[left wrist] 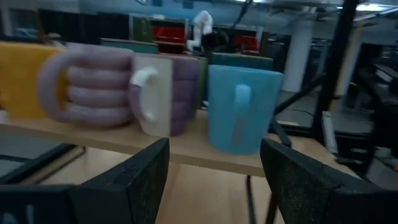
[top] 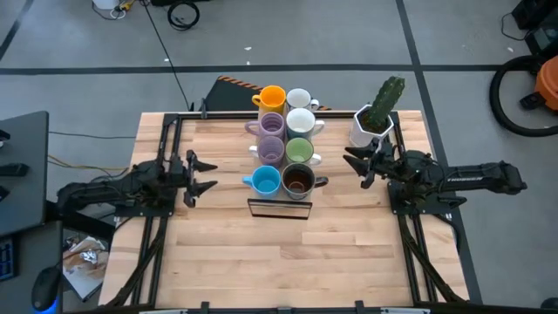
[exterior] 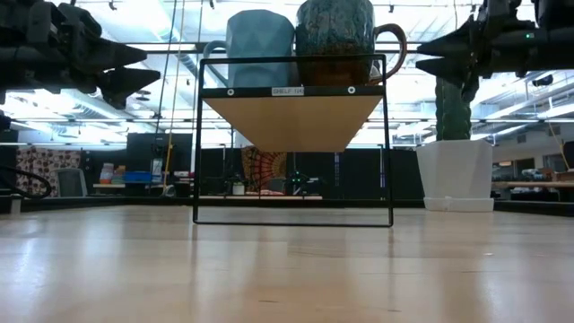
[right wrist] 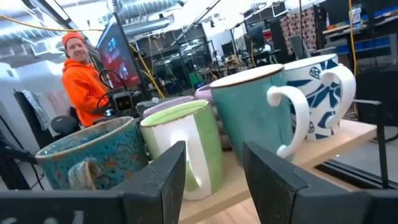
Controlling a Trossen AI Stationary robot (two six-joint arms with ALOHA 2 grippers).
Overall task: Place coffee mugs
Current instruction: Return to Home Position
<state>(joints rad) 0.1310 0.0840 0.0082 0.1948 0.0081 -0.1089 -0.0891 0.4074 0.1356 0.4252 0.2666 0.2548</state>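
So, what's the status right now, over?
Left gripper open, empty, left of shelf. Right gripper open, empty, beside cactus pot. Eight mugs on shelf. Nothing blocking.

Robotics lab (open-plan): exposed ceiling ducts (right wrist: 134, 9), cluttered workbenches (exterior: 134, 182), floor cables (top: 183, 14)

A dark, matt, finely grained surface, seemingly plastic, is shown by the fingers (left wrist: 134, 180) of the left gripper (left wrist: 214, 146). Straight ahead of them, a matt sky-blue glaze is seen on the blue mug (left wrist: 239, 109), and a ribbed, dull lilac finish on the purple mug (left wrist: 93, 87) beside it. Ahead of the right gripper (right wrist: 214, 149), a glossy, mottled teal-brown glaze is carried by the dark mug (right wrist: 93, 155). Smooth, shiny ceramic is seen on the green mug (right wrist: 180, 124) and the patterned white mug (right wrist: 320, 93). The mugs are borne by a shelf (exterior: 291, 117) of pale, matt wood set in a thin black metal frame. The table (top: 227, 253) beneath both grippers is made of light wooden planks with a soft sheen.
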